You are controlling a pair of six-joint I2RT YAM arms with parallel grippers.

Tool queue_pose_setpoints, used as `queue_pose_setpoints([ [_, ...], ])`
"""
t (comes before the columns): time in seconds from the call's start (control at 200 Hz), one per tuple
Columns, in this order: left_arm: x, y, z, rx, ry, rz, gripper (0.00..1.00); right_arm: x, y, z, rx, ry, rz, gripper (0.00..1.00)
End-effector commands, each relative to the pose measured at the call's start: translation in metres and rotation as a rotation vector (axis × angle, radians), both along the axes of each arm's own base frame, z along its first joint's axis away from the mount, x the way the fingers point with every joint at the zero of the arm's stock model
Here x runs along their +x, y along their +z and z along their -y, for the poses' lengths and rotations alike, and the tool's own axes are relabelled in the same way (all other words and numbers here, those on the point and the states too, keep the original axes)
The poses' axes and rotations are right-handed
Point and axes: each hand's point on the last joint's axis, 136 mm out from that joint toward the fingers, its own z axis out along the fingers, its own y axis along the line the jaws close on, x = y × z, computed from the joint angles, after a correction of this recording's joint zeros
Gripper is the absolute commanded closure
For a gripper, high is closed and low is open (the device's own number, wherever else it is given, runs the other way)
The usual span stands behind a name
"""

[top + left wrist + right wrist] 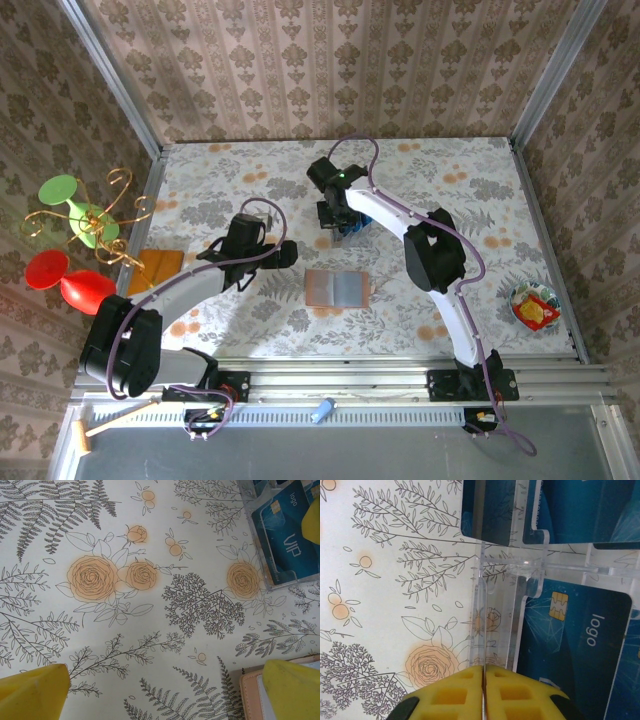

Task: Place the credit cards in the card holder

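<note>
Yellow foam pads on my right gripper (484, 692) are clenched flat against each other, meeting along one fine seam. A thin clear edge runs straight ahead from that seam, and I cannot tell whether anything is pinched there. Just ahead and to the right of the pads stands the clear plastic rack (530, 572), with blue credit cards (575, 630) in its slots. The nearest card, printed "logo" with a gold chip, sits right beside my pads, and more fill the slots beyond. Seen from above, this gripper hangs directly over the rack.

My left gripper (162, 695) is released, its two yellow fingers (32, 692) spread wide above the floral table (125, 630). The tan card holder (250, 695) lies just beneath the finger on the right of my wrist view, with only its corner peeking out. Ahead and to the right of this gripper the rack shows again, a blue "VIP" card inside it. From above, the card holder lies open and flat between my two arms, apart from the rack and nearer my bases.
</note>
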Motion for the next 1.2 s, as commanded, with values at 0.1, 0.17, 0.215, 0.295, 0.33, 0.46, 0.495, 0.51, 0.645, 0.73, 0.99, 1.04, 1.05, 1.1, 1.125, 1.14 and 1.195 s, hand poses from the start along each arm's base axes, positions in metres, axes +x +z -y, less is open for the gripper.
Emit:
queue_pose_setpoints([
  [0.1,0.000,0.001,-0.001,-0.021,0.010,-0.003,0.00,0.003,0.008,-0.001,0.031,-0.012,-0.005,0.94],
  [0.17,0.000,0.001,-0.001,-0.021,0.009,-0.003,0.00,0.003,0.015,-0.001,0.037,-0.007,0.002,0.97],
  [0.215,0.000,0.001,-0.001,-0.020,0.008,-0.003,0.00,0.003,0.019,0.000,0.039,-0.004,0.006,0.99],
  [0.295,0.000,0.001,-0.001,-0.018,0.010,-0.005,0.00,0.002,0.031,0.001,0.048,0.001,0.019,1.00],
  [0.33,-0.001,0.002,-0.001,-0.017,0.008,-0.006,0.00,0.001,0.037,0.001,0.055,0.004,0.026,1.00],
  [0.46,-0.001,0.002,-0.002,-0.011,0.005,-0.013,0.00,-0.004,0.059,-0.002,0.101,0.008,0.052,1.00],
  [0.495,-0.001,0.002,-0.002,-0.009,0.005,-0.014,0.00,-0.005,0.065,-0.003,0.120,0.008,0.061,1.00],
  [0.51,-0.001,0.003,-0.002,-0.008,0.005,-0.015,0.00,-0.006,0.068,-0.004,0.130,0.008,0.065,1.00],
  [0.645,-0.003,0.002,-0.003,0.005,0.006,-0.024,0.00,-0.013,0.088,-0.009,0.194,0.004,0.095,1.00],
  [0.73,-0.003,0.001,-0.004,0.009,0.007,-0.033,0.00,-0.019,0.097,-0.012,0.234,0.002,0.106,1.00],
  [0.99,-0.008,0.003,0.007,0.020,-0.023,-0.041,0.00,-0.068,0.115,-0.010,0.393,-0.053,0.153,1.00],
  [1.04,-0.010,0.004,0.010,0.034,-0.035,-0.039,0.00,-0.080,0.112,-0.008,0.429,-0.071,0.156,1.00],
  [1.05,-0.010,0.004,0.011,0.038,-0.039,-0.039,0.00,-0.083,0.112,-0.007,0.437,-0.076,0.158,1.00],
  [1.1,-0.012,0.004,0.014,0.059,-0.057,-0.040,0.00,-0.093,0.108,-0.006,0.478,-0.088,0.167,1.00],
  [1.125,-0.014,0.005,0.016,0.071,-0.068,-0.037,0.00,-0.099,0.104,-0.006,0.493,-0.094,0.168,1.00],
  [1.14,-0.015,0.005,0.017,0.079,-0.075,-0.036,0.00,-0.102,0.104,-0.006,0.503,-0.097,0.172,1.00],
  [1.195,-0.017,0.005,0.020,0.104,-0.095,-0.027,0.00,-0.114,0.093,-0.003,0.521,-0.109,0.166,1.00],
])
